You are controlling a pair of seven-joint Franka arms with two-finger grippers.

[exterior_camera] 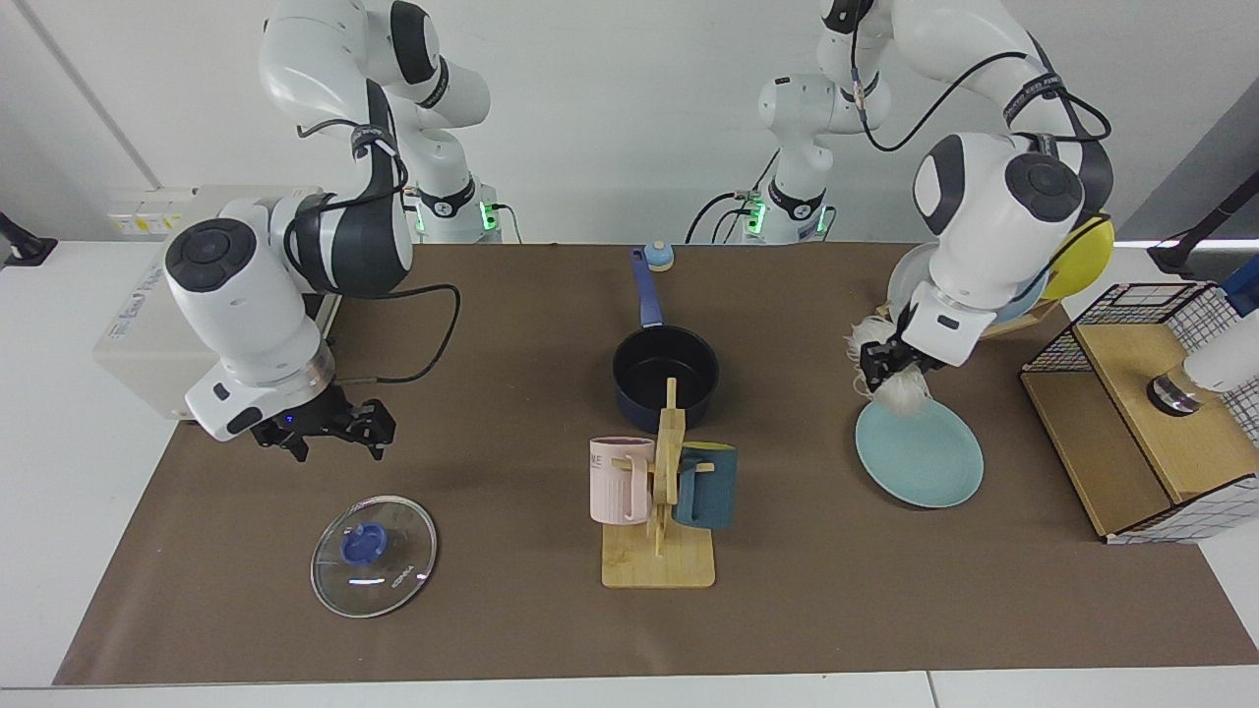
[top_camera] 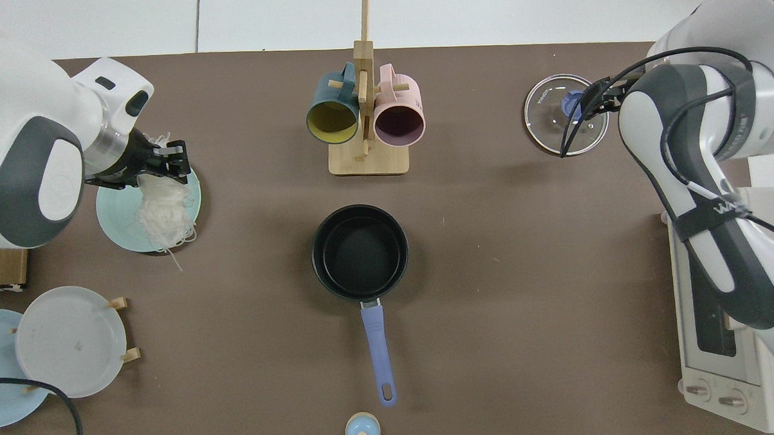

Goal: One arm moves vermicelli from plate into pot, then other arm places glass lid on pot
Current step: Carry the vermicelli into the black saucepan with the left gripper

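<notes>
1. While the vermicelli (exterior_camera: pixel 897 390) hangs clear of the plate (exterior_camera: pixel 919 455), the left gripper (exterior_camera: pixel 882 371) is clamped on it, above the plate's far edge; loose strands trail down over the plate's rim in the top view (top_camera: pixel 165 212)
2. Plate is bare on the brown mat, well apart from the pot (exterior_camera: pixel 665 378)
3. Pot sits mid-table, nothing inside it, blue handle pointing toward the arm bases
4. Right gripper (exterior_camera: pixel 325 430) hovers well up just behind the glass lid (exterior_camera: pixel 374 556), fingers apart, not touching it
5. Lid lies flat on the mat, knob up, near the table's front edge
6. Mug rack (exterior_camera: pixel 661 511) stands between pot and front edge
</notes>
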